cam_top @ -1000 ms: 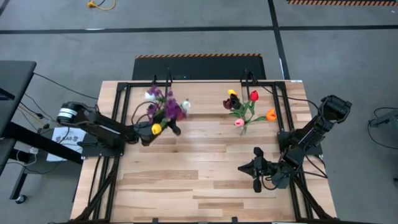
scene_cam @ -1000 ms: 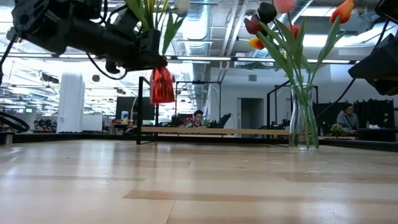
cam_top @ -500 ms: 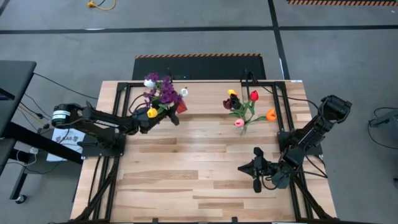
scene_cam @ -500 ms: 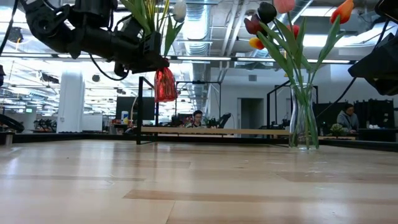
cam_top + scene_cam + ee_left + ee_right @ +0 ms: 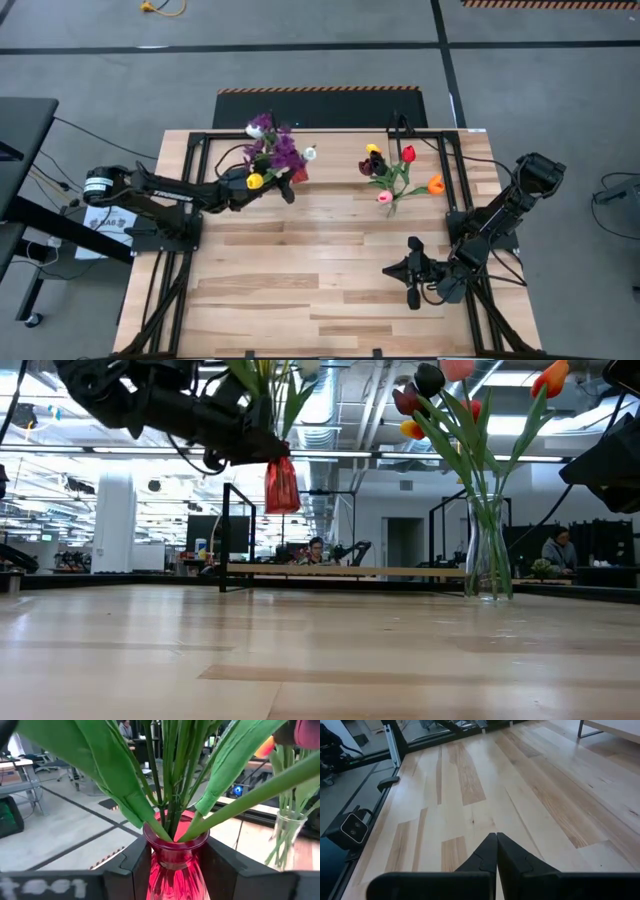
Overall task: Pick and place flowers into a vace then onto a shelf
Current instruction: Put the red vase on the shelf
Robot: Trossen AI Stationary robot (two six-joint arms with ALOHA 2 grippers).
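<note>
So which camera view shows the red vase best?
The left wrist view: the red vase fills the picture, clamped between the left gripper fingers, stems in its neck. The low view shows it small, lifted above the table. In the high view flowers mostly hide it. The right wrist view misses it.

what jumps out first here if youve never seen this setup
The left gripper holds a red vase of tulips and purple sprigs high above the table, toward the shelf at the back. A clear glass vase with bright tulips stands at the back right. The right gripper waits low over the front right, jaws shut.
</note>
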